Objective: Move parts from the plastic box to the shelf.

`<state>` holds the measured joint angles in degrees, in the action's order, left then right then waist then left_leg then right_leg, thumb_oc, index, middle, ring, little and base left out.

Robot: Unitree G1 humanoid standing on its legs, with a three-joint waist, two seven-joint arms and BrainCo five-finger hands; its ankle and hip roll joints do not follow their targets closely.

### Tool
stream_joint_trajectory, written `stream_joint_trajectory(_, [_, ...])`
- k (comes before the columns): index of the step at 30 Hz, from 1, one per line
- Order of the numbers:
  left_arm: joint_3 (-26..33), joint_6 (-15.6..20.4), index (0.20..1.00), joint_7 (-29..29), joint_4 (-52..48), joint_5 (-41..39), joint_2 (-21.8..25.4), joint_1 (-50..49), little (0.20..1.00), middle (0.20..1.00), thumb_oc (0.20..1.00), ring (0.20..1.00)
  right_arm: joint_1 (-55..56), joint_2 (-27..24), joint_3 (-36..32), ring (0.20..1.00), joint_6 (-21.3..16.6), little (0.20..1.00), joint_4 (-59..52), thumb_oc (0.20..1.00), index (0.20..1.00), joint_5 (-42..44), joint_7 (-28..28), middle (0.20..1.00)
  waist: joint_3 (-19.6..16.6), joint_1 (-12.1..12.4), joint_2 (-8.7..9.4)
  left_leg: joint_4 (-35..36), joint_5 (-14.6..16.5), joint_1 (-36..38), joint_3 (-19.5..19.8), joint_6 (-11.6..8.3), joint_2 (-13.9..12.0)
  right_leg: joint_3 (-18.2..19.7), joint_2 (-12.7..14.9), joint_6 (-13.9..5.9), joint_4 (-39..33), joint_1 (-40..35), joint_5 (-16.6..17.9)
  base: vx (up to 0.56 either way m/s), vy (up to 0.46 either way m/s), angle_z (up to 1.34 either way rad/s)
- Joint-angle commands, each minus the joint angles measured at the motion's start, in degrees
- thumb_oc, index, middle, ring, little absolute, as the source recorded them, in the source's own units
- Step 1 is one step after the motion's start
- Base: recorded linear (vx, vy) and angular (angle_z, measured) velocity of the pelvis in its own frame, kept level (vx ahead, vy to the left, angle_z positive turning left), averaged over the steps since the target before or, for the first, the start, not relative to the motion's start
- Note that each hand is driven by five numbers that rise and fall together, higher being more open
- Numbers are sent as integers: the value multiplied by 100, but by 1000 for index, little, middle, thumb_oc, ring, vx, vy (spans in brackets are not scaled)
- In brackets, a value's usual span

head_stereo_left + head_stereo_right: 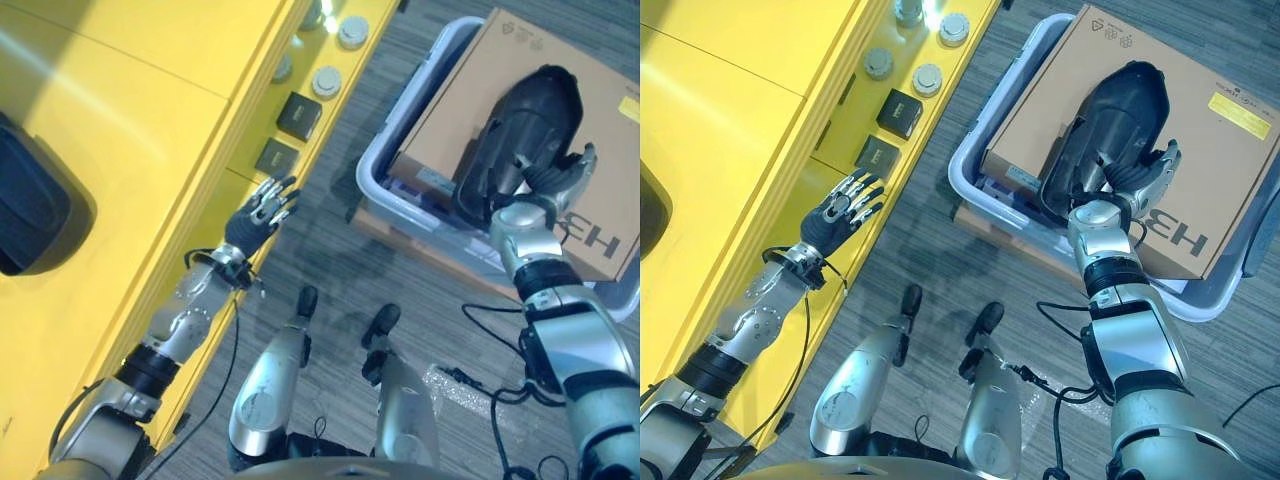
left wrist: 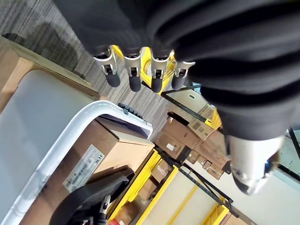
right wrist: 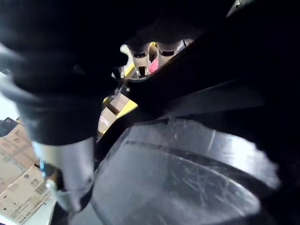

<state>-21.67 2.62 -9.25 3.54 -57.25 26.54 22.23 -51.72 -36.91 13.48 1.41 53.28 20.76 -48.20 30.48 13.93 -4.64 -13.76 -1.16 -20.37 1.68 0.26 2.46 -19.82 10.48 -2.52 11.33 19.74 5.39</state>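
Left eye view shows the yellow shelf (image 1: 150,130) running along the robot's left side, and the plastic box (image 1: 375,160), pale grey-blue, standing on the grey floor (image 1: 330,250) to the right. Inside the plastic box lies a brown cardboard carton (image 1: 470,90), and on top of the carton rests a large black moulded part (image 1: 520,140), long and curved.

The right hand (image 1: 545,185) is at the lower end of this black part. Its silver fingers (image 1: 1155,170) are still open at the edge of the part, so the hand has no grip on it yet; the part is still over the carton in the box. In the right wrist view the dark glossy surface of the part is pressed close against the hand.

The left hand (image 1: 262,215) is stretched over the front edge of the shelf, with fingers straight and spread, and it holds nothing. Just beyond its fingertips two small black square parts (image 1: 290,135) sit on the shelf, one behind the other. Farther along the shelf edge stand several round grey parts (image 1: 928,77), near each other. A dark rounded object (image 1: 30,200) lies on the shelf at the far left.
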Motion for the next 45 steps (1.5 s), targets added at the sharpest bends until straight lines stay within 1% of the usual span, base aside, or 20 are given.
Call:
stream_joint_trajectory(1, [55, 404, 1000, -237, -354, -125, 112, -92, 1000, 1000, 1000, 1000, -187, -572, 414, 1000, -141, 1000, 37, 1000, 1000, 123, -149, 1000, -69, 12, -42, -555, 225, -645, 34, -44, 124, 133, 182, -556, 345, -183, -520, 17, 12, 3])
stream_joint_trajectory(10, [-14, 516, 1000, -281, -268, -153, 84, -92, 1000, 1000, 1000, 1000, -96, -510, 459, 1000, -47, 1000, 397, 1000, 1000, 145, -100, 1000, -69, 10, -52, -657, 259, -820, -7, -20, 123, 167, 190, -564, 424, -18, -523, 0, 0, 0])
stream_joint_trajectory(16, [-35, 547, 1000, -302, -218, -206, 109, -76, 1000, 1000, 1000, 1000, -72, -495, 451, 1000, -106, 1000, 623, 1000, 1000, 342, 65, 1000, -69, 15, -37, -706, 269, -913, -9, -11, 118, 168, 181, -556, 441, 57, -515, 0, 0, 0])
stream_joint_trajectory(19, [-57, 572, 1000, -337, -208, -213, 122, -70, 1000, 1000, 1000, 1000, -57, -488, 380, 1000, -216, 1000, 746, 1000, 1000, 510, 216, 1000, -69, 15, -34, -731, 278, -961, -16, -11, 109, 172, 176, -551, 456, 96, -521, 0, 0, 0])
stream_joint_trajectory(20, [-57, 569, 1000, -341, -207, -222, 122, -68, 1000, 1000, 1000, 1000, -57, -488, 376, 953, -217, 953, 748, 953, 953, 519, 226, 953, -69, 15, -34, -732, 277, -963, -17, -11, 110, 173, 176, -551, 456, 98, -521, 0, 0, 0])
stream_joint_trajectory(21, [-58, 560, 1000, -308, -210, -237, 127, -62, 1000, 1000, 1000, 1000, -74, -504, 355, 354, -216, 354, 783, 354, 354, 517, 331, 354, -69, 16, -30, -745, 276, -980, -10, -11, 112, 180, 170, -549, 477, 116, -526, 0, 0, 0])
stream_joint_trajectory(22, [-50, 547, 1000, -299, -195, -251, 154, -41, 1000, 1000, 1000, 1000, -87, -501, 354, 200, -184, 200, 790, 200, 200, 461, 410, 200, -69, 13, -21, -761, 282, -995, -11, -11, 109, 181, 160, -545, 489, 128, -530, 0, 0, 0])
stream_joint_trajectory(29, [-12, 559, 1000, -352, -159, -271, 151, -41, 1000, 1000, 1000, 1000, -111, -507, 417, 200, -140, 200, 700, 200, 200, 447, 418, 200, -69, 7, -4, -770, 274, -1028, -26, -8, 91, 189, 154, -538, 517, 172, -532, 0, 0, 0])
stream_joint_trajectory(38, [14, 553, 1000, -424, -197, -235, 160, -45, 1000, 1000, 1000, 1000, -125, -486, 420, 200, -227, 200, 620, 200, 200, 435, 319, 200, -69, 19, 15, -758, 295, -952, -29, -6, 85, 173, 142, -528, 485, 85, -538, 0, 0, 0])
stream_joint_trajectory(39, [30, 536, 1000, -435, -228, -218, 170, -59, 1000, 1000, 1000, 1000, -108, -484, 403, 200, -271, 200, 572, 200, 200, 456, 297, 200, -69, 21, 20, -757, 307, -922, -29, -6, 84, 171, 138, -524, 469, 48, -542, 0, 0, 0])
stream_joint_trajectory(41, [44, 550, 1000, -445, -312, -141, 192, -95, 1000, 1000, 1000, 1000, -53, -496, 344, 200, -548, 200, 412, 200, 200, 553, 183, 200, -69, 24, 29, -755, 323, -846, -22, -12, 74, 160, 136, -512, 448, -42, -550, 0, 0, 0])
stream_joint_trajectory(43, [68, 555, 1000, -441, -387, -89, 204, -141, 1000, 1000, 1000, 1000, -17, -517, 283, 200, -692, 200, 242, 200, 200, 547, 116, 200, -69, 22, 36, -735, 327, -772, -22, -16, 68, 158, 131, -507, 437, -117, -561, 0, 0, 0])
stream_joint_trajectory(44, [172, 610, 1000, -487, -602, -3, 294, -221, 1000, 1000, 1000, 1000, 161, -546, 81, 200, -879, 200, -419, 200, 200, 433, -21, 200, -69, 0, 73, -646, 336, -563, -38, -14, 57, 160, 115, -508, 385, -307, -589, 0, 0, 0])
stream_joint_trajectory(45, [183, 595, 1000, -475, -625, -11, 300, -225, 1000, 1000, 1000, 1000, 177, -549, 63, 200, -862, 200, -475, 200, 200, 421, -28, 200, -69, -2, 75, -639, 337, -546, -38, -14, 56, 161, 114, -508, 381, -322, -591, 0, 0, 0])
